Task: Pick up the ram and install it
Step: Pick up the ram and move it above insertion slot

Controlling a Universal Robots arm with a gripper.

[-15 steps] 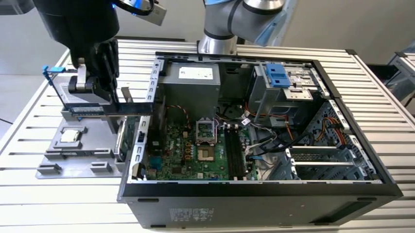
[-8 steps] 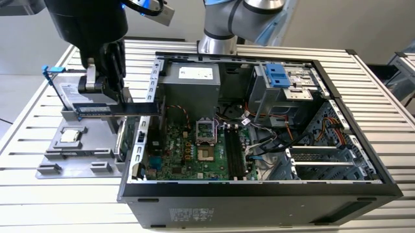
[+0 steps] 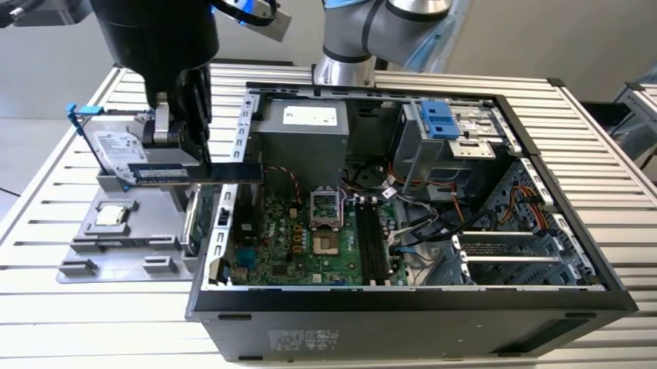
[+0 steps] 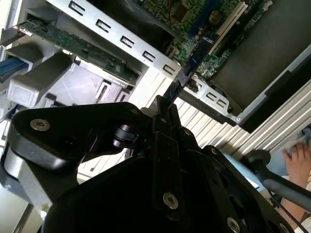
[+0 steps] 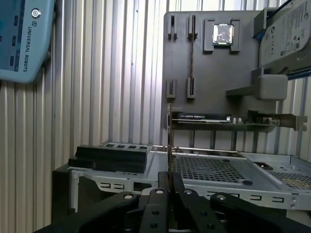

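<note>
On the slatted table (image 3: 61,192) an open computer case (image 3: 411,323) lies beside a grey parts tray (image 3: 113,250), and the gripper (image 3: 195,163) hangs over the case's wall edge nearest that tray. Its fingers are pinched tight on the ram (image 3: 238,171), held level across that edge, so pick-up looks done and fitting not. Fitting calls for lining the stick up with the long black slots (image 3: 371,242) and pressing straight in.
</note>
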